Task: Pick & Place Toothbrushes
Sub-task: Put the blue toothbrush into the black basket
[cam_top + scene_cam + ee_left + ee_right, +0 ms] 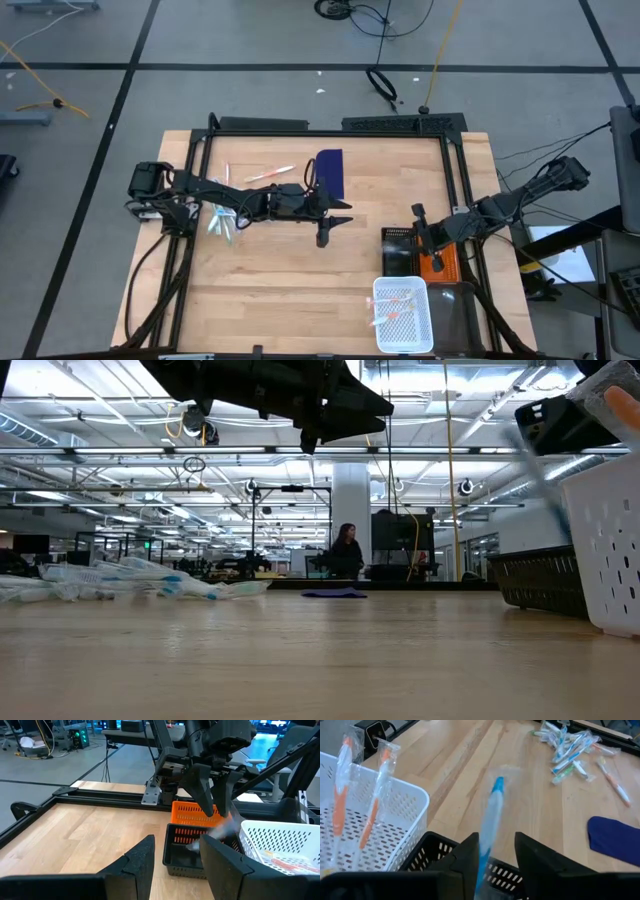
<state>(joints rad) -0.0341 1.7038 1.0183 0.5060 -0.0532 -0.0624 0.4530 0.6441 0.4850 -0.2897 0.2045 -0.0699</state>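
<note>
Blue toothbrush (490, 825) above black basket (440, 857)
Right tool (492, 852) fingers apart around it; left tool (175, 862) apart mid-tabletop (280, 270).

Both arms are matte black, built from slim jointed links. The left arm (235, 200) ends in a gripper (330, 228) with two flat, wedge-shaped black fingers (140, 862). The right arm (510, 203) carries a boxy black wrist block and a gripper (212, 800) with two tapered black fingers (540, 857). A black cable runs beside each arm's base, toward 6 o'clock.
</note>
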